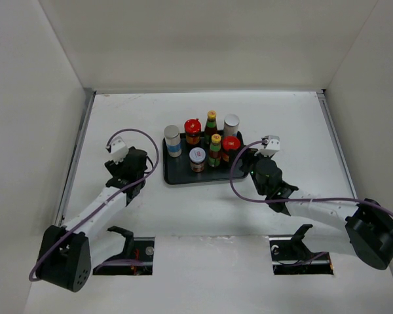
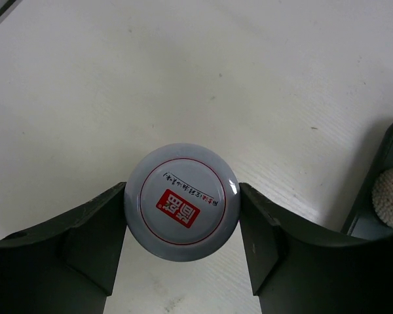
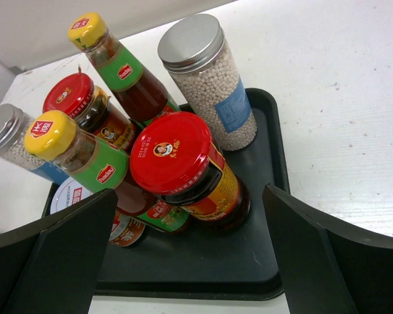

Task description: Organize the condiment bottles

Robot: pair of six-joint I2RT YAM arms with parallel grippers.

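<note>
Step in hand, as I read it: the last stray container. Seven are on the black tray (image 1: 183, 178), and the eighth, a white-lidded jar (image 2: 183, 219), is off it at the tray's 9 o'clock.

Left gripper (image 2: 182, 196) is clenched on that jar, with both fingers (image 2: 98, 229) pressed against the lid rim at 3 and 9 o'clock. I can't tell whether the jar is off the table (image 1: 203, 209) yet.

Right gripper (image 3: 188, 196) is spread wide at the tray's 3 o'clock edge. It brackets the near red-lidded jar (image 3: 173, 157) and touches neither side.

Tray layout:
- Far row: silver-capped shaker (image 1: 173, 139), red-lidded jar (image 1: 192, 129), yellow-capped bottle (image 1: 211, 123), second shaker (image 1: 231, 124).
- Near row: twin white-lidded jar (image 1: 197, 157), second yellow-capped bottle (image 1: 215, 148), the near red-lidded jar.

The bare spot is the tray's 7 o'clock corner, just at 9 o'clock of the twin.

My plan for the next move:
- Lift straight up and clear the tray lip.
- Carry toward 3 o'clock and set down in that corner.
- Keep the fingers off the twin and the shaker behind, since the gap looks tight.
- Leave the right arm parked clear.
</note>
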